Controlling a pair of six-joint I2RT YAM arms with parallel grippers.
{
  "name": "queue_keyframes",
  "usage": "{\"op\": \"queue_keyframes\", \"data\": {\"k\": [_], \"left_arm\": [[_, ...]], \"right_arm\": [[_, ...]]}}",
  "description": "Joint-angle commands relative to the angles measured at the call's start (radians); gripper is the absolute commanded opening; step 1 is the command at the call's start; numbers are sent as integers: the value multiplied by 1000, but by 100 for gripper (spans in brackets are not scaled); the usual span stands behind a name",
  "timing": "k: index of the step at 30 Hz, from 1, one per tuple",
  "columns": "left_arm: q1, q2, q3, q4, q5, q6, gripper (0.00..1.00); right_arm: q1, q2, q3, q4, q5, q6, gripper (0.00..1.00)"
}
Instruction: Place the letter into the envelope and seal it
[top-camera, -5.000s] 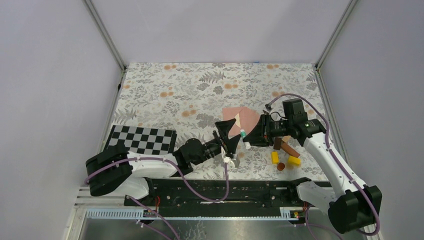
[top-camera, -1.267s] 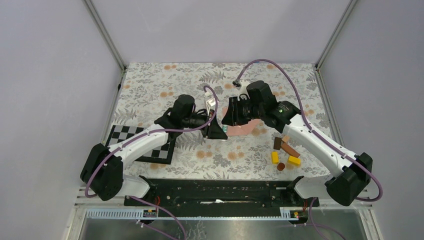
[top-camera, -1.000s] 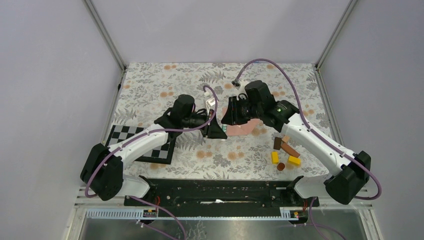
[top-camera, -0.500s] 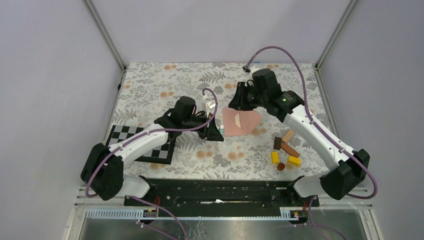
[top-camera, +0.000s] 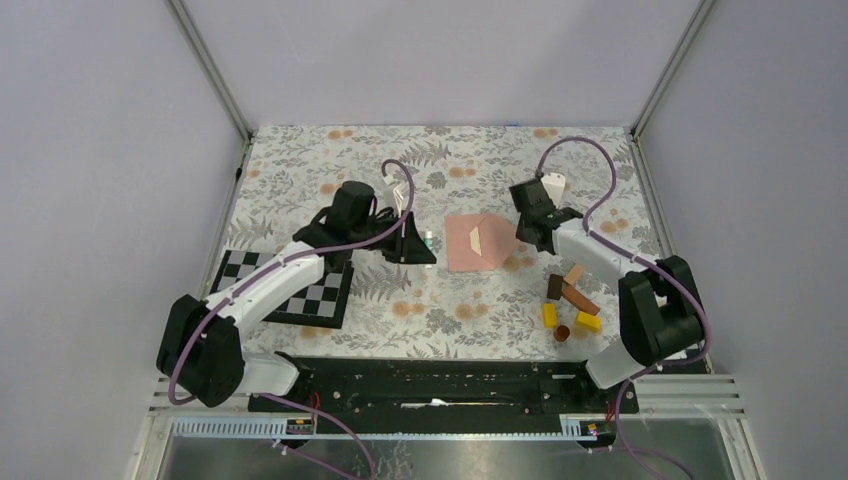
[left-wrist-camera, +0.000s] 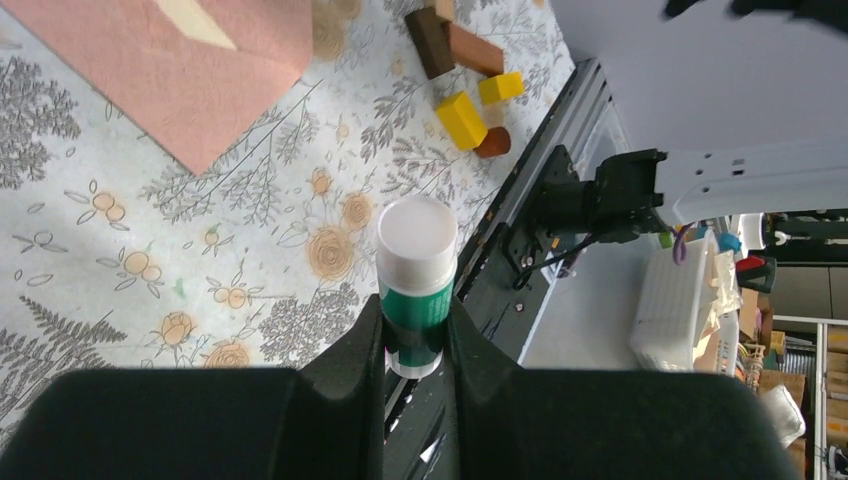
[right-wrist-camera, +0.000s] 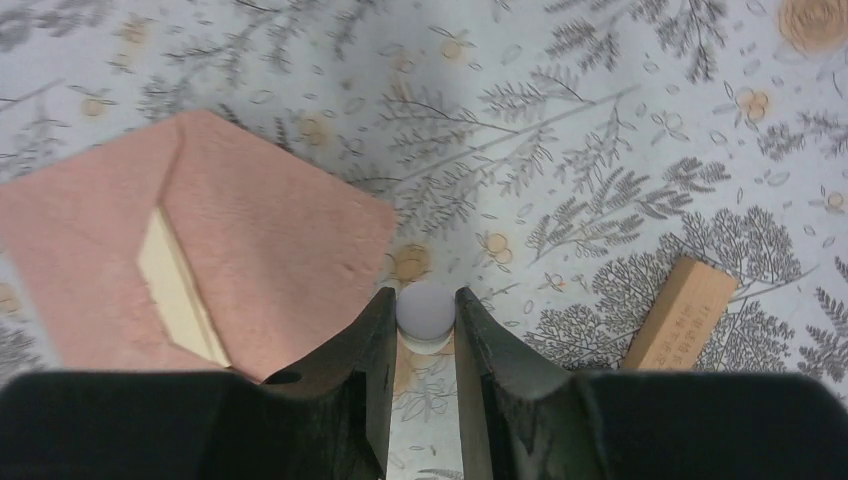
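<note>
Salmon-pink envelope (top-camera: 482, 245) lay flat on the floral cloth (top-camera: 330, 160) between my claws, flap open, cream sliver showing. Left claw (left-wrist-camera: 415, 315) clenched a green glue stick (left-wrist-camera: 417, 260), just off its left edge. Right claw (right-wrist-camera: 425, 297) pinched a small white cap (right-wrist-camera: 427, 318) beside its right corner. Wooden blocks (top-camera: 572, 298) lay apart, nearer me.

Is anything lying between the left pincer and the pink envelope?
Nothing visible. Only bare floral tablecloth separates the left pincer, shut on a green-and-white glue stick, from the flat salmon-pink paper envelope. Wooden blocks and the right pincer, gripping a white cap, lie to its right.
</note>
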Motion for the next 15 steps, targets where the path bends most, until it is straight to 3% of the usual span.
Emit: {"op": "queue_keyframes", "data": {"k": [1, 15], "left_arm": [[10, -40, 76, 12, 2, -24, 0], [21, -22, 80, 40, 33, -58, 0]], "right_arm": [[0, -42, -89, 121, 133, 132, 11], [67, -145, -437, 360, 185, 226, 13]]}}
